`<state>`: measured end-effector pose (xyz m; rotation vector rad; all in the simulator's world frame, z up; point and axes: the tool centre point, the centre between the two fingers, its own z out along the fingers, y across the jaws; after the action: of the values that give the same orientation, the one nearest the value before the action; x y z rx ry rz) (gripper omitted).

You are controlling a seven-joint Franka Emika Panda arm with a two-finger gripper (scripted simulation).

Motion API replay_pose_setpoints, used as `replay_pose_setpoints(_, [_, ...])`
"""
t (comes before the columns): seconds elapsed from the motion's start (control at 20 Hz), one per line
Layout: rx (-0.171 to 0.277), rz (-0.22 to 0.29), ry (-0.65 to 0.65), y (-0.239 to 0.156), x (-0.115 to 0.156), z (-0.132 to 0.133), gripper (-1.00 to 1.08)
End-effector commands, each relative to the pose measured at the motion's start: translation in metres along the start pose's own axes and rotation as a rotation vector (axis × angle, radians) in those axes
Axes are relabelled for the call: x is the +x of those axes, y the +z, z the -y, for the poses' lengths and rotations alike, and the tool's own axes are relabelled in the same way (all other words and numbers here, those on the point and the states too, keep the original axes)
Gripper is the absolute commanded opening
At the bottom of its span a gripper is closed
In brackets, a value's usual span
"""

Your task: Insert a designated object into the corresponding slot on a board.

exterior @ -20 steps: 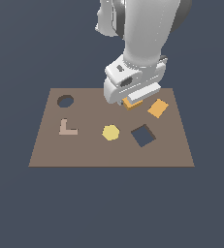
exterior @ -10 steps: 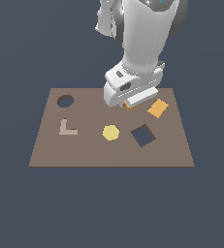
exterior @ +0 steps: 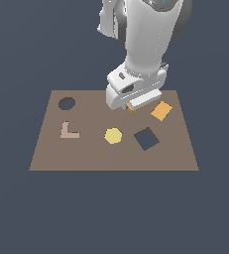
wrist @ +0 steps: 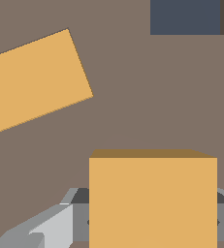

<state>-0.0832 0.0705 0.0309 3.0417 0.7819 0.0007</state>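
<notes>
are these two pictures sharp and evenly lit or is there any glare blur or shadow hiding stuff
Exterior view: sharp, flat even light, no glare; the gripper body hides most of the orange block, so the jaws can't be read. Wrist view: equally crisp; only a faint soft shadow on the board above the block, whose side face is darker.

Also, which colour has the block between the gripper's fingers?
Orange block, with a darker brownish-orange side edge; the wrist view shows it best.
</notes>
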Motion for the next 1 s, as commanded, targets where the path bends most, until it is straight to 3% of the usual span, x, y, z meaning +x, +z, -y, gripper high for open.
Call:
replay_pose_setpoints(0.0, [0.0, 0.0, -0.001, 0.0, 0.0, 0.0, -1.0])
replay_pose_setpoints(0.5, [0.0, 0.0, -0.082, 0.0, 0.004, -0.007, -1.0])
replay_pose_setpoints(0.95, [-0.001, -0.001, -0.274, -0.002, 0.015, -0.022, -1.0])
